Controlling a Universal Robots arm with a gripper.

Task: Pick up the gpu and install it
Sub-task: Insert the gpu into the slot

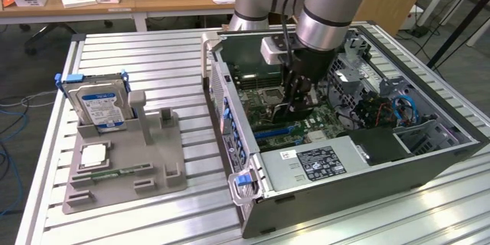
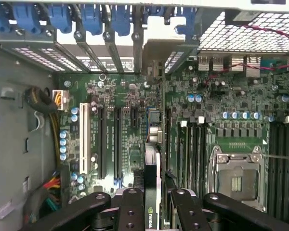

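gpu (image 2: 153, 192) edge-on between claw (image 2: 153, 211) fingers, pinched, above motherboard (image 2: 130, 139) slots

The arm (image 1: 329, 10) is built of thick silver-grey metal tubes with pale blue caps at the joints and a black band. A white box-shaped block (image 1: 274, 50) sits just above the black pincer (image 1: 300, 97), with a black cable (image 1: 286, 4) running up alongside. The pincer's black linkage fingers (image 2: 130, 209) carry round pivot screws.
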